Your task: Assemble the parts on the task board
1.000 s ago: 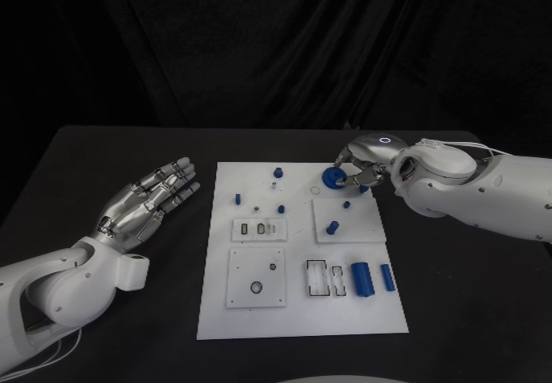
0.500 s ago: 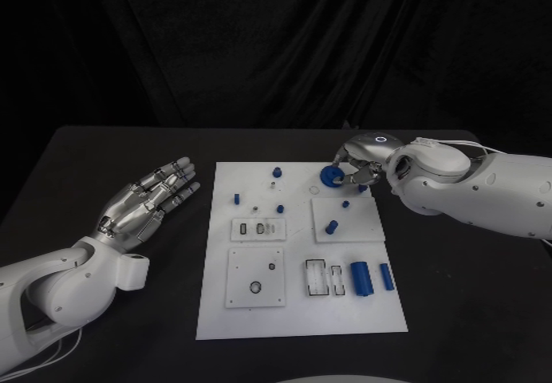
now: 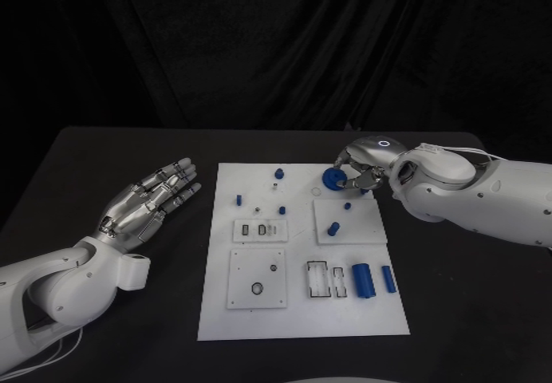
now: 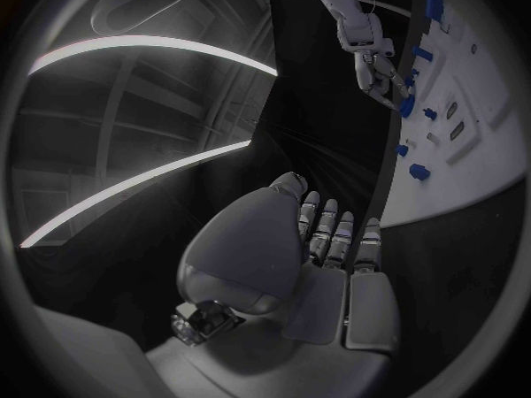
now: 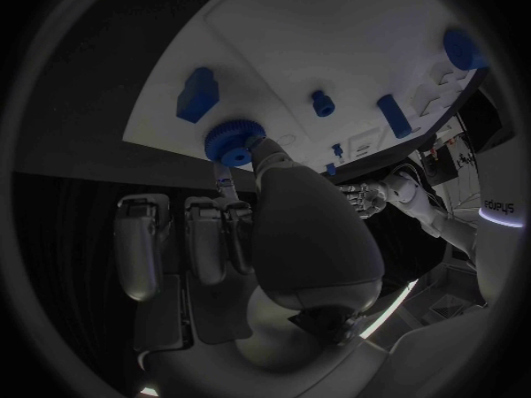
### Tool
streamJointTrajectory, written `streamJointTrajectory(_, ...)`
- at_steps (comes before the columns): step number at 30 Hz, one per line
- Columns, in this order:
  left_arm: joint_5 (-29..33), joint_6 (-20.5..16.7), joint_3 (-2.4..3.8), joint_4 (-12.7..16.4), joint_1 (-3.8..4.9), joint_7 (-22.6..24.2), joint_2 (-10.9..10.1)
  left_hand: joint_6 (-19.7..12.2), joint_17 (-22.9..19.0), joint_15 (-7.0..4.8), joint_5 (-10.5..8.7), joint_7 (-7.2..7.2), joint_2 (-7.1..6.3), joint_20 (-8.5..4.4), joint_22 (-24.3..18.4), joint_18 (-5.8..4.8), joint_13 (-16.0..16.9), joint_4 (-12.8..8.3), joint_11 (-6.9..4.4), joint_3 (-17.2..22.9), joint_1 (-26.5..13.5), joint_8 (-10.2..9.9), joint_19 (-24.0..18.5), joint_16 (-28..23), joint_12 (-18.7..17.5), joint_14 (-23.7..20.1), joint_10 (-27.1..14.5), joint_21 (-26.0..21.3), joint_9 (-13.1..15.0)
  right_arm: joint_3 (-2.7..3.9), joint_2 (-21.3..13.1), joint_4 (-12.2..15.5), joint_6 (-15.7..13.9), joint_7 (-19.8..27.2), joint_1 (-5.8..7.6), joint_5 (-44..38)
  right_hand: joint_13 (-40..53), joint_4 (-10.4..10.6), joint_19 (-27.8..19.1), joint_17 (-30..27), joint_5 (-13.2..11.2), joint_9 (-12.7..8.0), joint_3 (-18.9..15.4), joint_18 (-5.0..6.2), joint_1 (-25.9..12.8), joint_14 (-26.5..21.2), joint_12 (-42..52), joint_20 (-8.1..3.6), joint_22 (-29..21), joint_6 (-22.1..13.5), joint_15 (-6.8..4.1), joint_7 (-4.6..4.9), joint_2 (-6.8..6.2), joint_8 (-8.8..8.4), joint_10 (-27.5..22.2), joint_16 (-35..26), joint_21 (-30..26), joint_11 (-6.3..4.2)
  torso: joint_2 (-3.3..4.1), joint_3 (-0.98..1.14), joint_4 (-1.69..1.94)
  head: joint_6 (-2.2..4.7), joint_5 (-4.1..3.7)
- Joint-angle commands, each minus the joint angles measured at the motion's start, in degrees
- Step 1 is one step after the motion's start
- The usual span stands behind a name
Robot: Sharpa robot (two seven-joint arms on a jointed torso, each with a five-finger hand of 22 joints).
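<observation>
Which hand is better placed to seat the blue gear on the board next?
Right. The right hand already holds the blue gear over the far edge of the task board. The left hand lies open, off the board's side, holding nothing.

You see the head view dim and evenly lit from above, the white rectangular task board (image 3: 301, 254) brightest against the black surface (image 3: 460, 295), shadows faint. Both wrist views bend straight edges; ceiling light strips glare toward ten o'clock.

Dark studio backdrop

We see a matte black table (image 3: 115, 167) before a creased black cloth curtain (image 3: 265, 64) hanging behind it.
</observation>
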Motion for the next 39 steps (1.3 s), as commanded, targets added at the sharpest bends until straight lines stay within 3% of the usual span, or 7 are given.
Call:
streamJointTrajectory(1,0.2,0.6,0.04,0.2,0.06,1.6,0.0,-0.4,0.1,0.41,-0.16,0.16,-0.03,0.41,0.0,-0.20,-0.1,-0.1,0.13,0.3,-0.5,-0.1,0.1,0.3,-0.3,-0.1,-0.4,-0.1,0.0,-0.16,-0.4,1.4,-2.0,0.2,0.13,-0.5,15.1,-0.1,4.9,15.1,0.7,8.0,0.4,-0.97,-0.5,5.9,0.1,-0.45,14.4,3.3,-0.41,-2.94,0.32,5.67,5.9,0.2,0.4,-0.40,0.02,0.03,0.03,0.13,0.11)
streamJointTrajectory(7,0.2,0.5,0.04,0.3,0.06,1.5,0.0,-0.4,0.1,0.42,-0.16,0.16,-0.03,0.43,0.0,-0.20,-0.1,-0.1,0.14,0.3,-0.5,-0.1,0.1,0.3,-0.3,0.0,-0.4,-0.1,0.0,-0.15,0.3,4.8,-1.1,0.5,2.95,-0.5,15.1,0.3,5.5,15.1,1.5,8.5,0.5,-1.18,-1.2,5.9,0.1,-0.56,14.8,2.9,-0.49,-2.90,0.22,5.78,5.9,0.2,0.9,-0.42,-0.01,0.04,-0.15,-0.02,0.24)
streamJointTrajectory(10,0.2,0.5,0.04,0.2,0.06,1.5,0.0,-0.4,0.1,0.42,-0.16,0.16,-0.03,0.43,0.0,-0.20,-0.1,-0.1,0.14,0.3,-0.5,-0.1,0.1,0.3,-0.3,0.0,-0.4,-0.1,0.0,-0.15,1.9,5.4,-0.3,0.6,3.79,-0.5,15.1,0.2,5.7,15.1,1.7,8.7,0.7,-1.23,-1.1,5.9,0.1,-0.59,14.9,2.9,-0.52,-3.02,0.31,5.88,5.9,0.2,1.1,-0.47,-0.07,0.02,-0.25,-0.09,0.29)
streamJointTrajectory(14,0.2,0.6,0.04,0.0,0.06,1.5,0.3,-0.4,0.1,0.42,-0.16,0.16,-0.03,0.43,0.0,-0.20,-0.1,-0.1,0.14,0.3,-0.5,-0.1,0.1,0.3,-0.3,0.0,-0.4,-0.1,0.0,-0.14,4.7,4.7,1.2,1.0,4.17,-0.5,15.1,0.2,5.7,15.1,1.5,8.9,0.7,-1.24,-1.2,5.9,0.1,-0.62,14.9,3.1,-0.55,-2.96,0.26,6.02,5.9,0.2,1.1,-0.48,-0.10,-0.10,-0.11,-0.16,0.08)
streamJointTrajectory(20,0.2,0.8,0.04,-0.1,0.06,1.4,0.7,-0.4,0.1,0.49,-0.13,0.17,0.00,0.49,0.0,-0.19,-0.1,-0.1,0.20,0.4,-0.5,-0.1,0.1,0.3,-0.3,0.0,-0.4,-0.1,0.0,-0.14,9.4,1.8,2.9,2.1,3.26,-0.5,15.1,0.3,5.8,15.1,1.4,8.9,0.7,-1.26,-1.4,5.9,0.1,-0.64,14.9,3.0,-0.56,-2.89,0.31,6.04,5.9,0.2,1.2,-0.45,-0.13,-0.28,0.03,-0.15,0.09)
streamJointTrajectory(25,0.2,1.0,0.04,-0.3,0.06,1.4,0.9,-0.4,0.1,0.49,-0.13,0.17,0.00,0.49,0.0,-0.19,-0.1,-0.1,0.20,0.4,-0.5,-0.1,0.1,0.3,-0.3,0.0,-0.4,-0.1,0.0,-0.14,12.3,-0.3,2.5,3.2,2.04,-0.5,15.1,0.4,5.8,15.1,1.4,9.0,0.8,-1.26,-1.5,5.9,0.1,-0.64,14.9,2.9,-0.54,-2.76,0.26,6.00,5.9,0.2,1.2,-0.37,-0.17,-0.21,-0.03,-0.31,0.59)
streamJointTrajectory(39,0.2,1.2,0.05,-0.5,0.06,1.2,1.3,-0.4,0.1,0.49,-0.13,0.17,0.00,0.49,0.0,-0.19,-0.1,-0.1,0.20,0.4,-0.5,-0.1,0.1,0.3,-0.3,0.0,-0.4,-0.1,0.0,-0.14,14.9,-2.0,3.0,3.5,1.27,-0.5,15.1,0.4,5.3,15.1,-0.2,9.2,1.1,-1.11,-2.0,5.9,0.1,-0.37,14.7,1.6,-0.09,-2.12,0.01,5.23,5.9,0.2,0.8,0.23,0.09,-0.07,0.42,-0.51,-0.09)
